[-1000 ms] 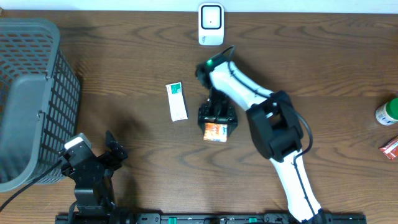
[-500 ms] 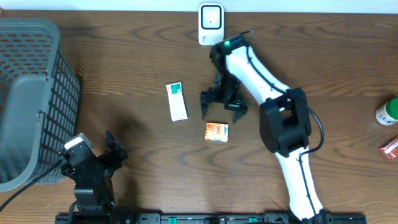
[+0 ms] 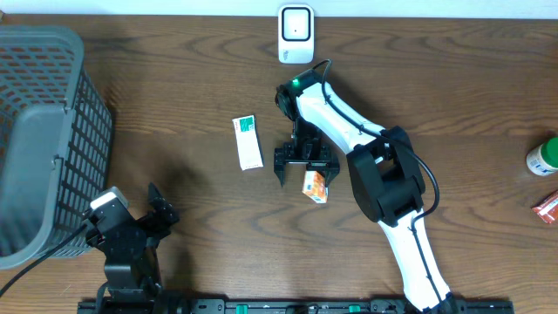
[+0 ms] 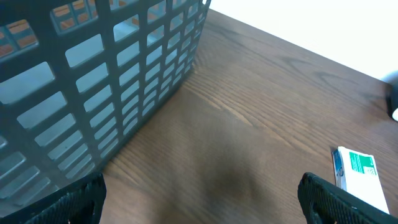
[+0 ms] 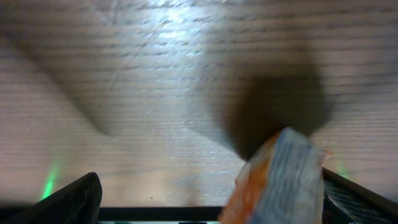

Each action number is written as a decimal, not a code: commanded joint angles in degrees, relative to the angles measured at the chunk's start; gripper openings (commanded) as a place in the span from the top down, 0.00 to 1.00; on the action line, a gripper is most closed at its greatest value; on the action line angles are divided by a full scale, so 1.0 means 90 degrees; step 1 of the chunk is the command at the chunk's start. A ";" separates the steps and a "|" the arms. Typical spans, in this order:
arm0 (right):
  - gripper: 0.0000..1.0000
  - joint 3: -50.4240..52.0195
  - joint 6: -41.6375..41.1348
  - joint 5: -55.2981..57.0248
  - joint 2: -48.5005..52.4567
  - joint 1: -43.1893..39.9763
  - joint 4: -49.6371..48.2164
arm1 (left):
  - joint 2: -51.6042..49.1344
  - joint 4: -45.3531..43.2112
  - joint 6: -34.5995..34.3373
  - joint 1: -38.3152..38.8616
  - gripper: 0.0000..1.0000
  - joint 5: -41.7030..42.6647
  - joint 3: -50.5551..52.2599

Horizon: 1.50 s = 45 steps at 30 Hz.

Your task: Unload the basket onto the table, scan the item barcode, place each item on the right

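The item, a small orange and white packet (image 3: 316,185), stands tipped on the table mid-right. My right gripper (image 3: 305,167) hovers right over it, jaws spread wide. In the right wrist view the packet (image 5: 280,180) is blurred and leans against the right finger (image 5: 364,199), with the right gripper (image 5: 217,200) open and not closed on it. A white scanner (image 3: 296,35) stands at the table's far edge. My left gripper (image 3: 131,208) rests low at the near left, and the left gripper (image 4: 199,199) is open over bare wood.
A grey mesh basket (image 3: 39,131) fills the left side and looms close in the left wrist view as the basket (image 4: 93,74). A white and green box (image 3: 248,141) lies left of the packet, the same box (image 4: 360,177). A green-capped bottle (image 3: 543,157) and a red packet (image 3: 547,209) sit at the right edge.
The right gripper let the packet go and opened, lifted toward the scanner, then came back down over it. The packet has shifted right and tipped up. The left arm has not moved.
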State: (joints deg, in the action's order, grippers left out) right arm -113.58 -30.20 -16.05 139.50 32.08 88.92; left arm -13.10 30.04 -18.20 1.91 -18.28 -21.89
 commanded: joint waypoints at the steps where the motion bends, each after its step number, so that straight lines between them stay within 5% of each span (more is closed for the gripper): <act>1: 0.01 0.0041 -0.0384 0.0364 -0.0129 -0.0017 0.0051 | 0.0015 -0.0005 -0.0015 -0.0027 0.02 -0.0019 0.0007; 7: 0.03 0.0041 -0.0500 0.0760 -0.0486 -0.0012 0.0119 | 0.0015 -0.0005 -0.0015 -0.0027 0.01 -0.0019 0.0007; 9: 0.26 0.0041 -0.0469 0.0782 -0.0549 -0.0019 0.0136 | 0.0015 -0.0005 -0.0015 -0.0027 0.01 -0.0019 0.0007; 11: 0.31 0.0044 -0.0369 0.0782 -0.0549 -0.0017 0.0194 | 0.0015 -0.0005 -0.0015 -0.0027 0.01 -0.0019 0.0007; 19: 0.01 0.0044 -0.0359 0.0923 -0.0549 0.0046 0.0296 | 0.0015 -0.0005 -0.0015 -0.0027 0.01 -0.0019 0.0007; 30: 0.01 0.0804 -0.1928 0.1290 -0.0549 0.0270 -0.0155 | 0.0015 -0.0005 -0.0015 -0.0027 0.01 -0.0019 0.0010; 45: 0.05 0.2545 -0.1960 0.1069 -0.0549 0.0627 -0.2256 | 0.0015 -0.0005 -0.0015 -0.0027 0.01 -0.0019 0.0007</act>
State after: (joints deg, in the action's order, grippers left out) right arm -95.15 -45.45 -13.54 129.95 36.97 72.14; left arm -13.10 30.04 -18.20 1.91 -18.28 -21.89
